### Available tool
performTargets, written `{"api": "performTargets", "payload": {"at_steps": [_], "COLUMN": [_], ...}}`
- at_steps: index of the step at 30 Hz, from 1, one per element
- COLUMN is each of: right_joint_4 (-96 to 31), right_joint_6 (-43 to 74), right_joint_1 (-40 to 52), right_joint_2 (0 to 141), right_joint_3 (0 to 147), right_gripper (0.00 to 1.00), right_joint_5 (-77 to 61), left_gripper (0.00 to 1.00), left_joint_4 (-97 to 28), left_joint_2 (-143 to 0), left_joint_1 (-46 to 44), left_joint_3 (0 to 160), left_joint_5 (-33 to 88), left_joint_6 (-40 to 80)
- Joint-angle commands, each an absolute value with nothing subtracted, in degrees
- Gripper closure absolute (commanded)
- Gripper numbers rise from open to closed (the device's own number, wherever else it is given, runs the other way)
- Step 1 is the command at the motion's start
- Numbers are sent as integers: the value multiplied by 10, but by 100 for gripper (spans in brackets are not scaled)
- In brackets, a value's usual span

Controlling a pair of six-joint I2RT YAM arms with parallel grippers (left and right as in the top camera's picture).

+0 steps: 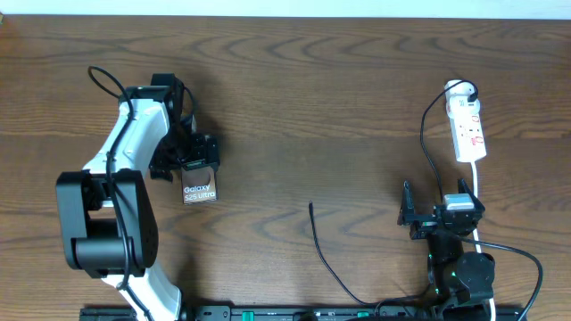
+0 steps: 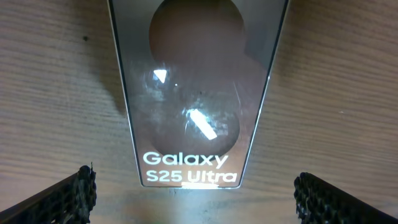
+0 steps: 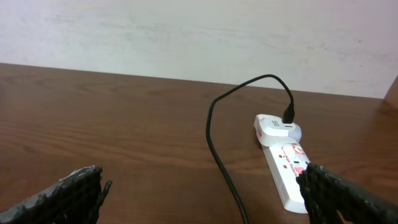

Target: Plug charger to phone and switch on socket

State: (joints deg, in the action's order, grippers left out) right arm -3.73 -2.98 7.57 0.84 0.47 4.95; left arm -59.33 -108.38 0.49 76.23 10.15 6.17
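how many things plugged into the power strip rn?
1: a white adapter at the far end of the power strip, with the black charger cable running out of it. Other outlets look bare from overhead, though they are small there.

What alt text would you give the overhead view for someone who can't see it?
The phone box lies face up on the dark wooden table with the open left gripper poised over it. The free tip of the charger rests mid-table, unplugged; at the right, the white socket lies beyond the open right gripper.
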Motion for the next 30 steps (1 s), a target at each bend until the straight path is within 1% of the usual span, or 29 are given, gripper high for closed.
{"api": "performTargets", "payload": {"at_steps": [1,13,30], "right_joint_4": [-39,-39,-39], "right_joint_6": [-35,-35,-35], "right_joint_1": [71,70,71], "right_joint_2": [5,5,5], "right_joint_3": [3,3,3], "right_gripper": [1,1,1], "right_joint_5": [53,53,53], "left_gripper": [1,1,1], "left_joint_4": [-589,-533,-526], "left_joint_2": [-1091,-1100,-1113], "left_joint_1": [6,6,4], "left_joint_3": [772,771,767], "left_joint_5": [94,94,79], "left_joint_6": [65,65,50]}}
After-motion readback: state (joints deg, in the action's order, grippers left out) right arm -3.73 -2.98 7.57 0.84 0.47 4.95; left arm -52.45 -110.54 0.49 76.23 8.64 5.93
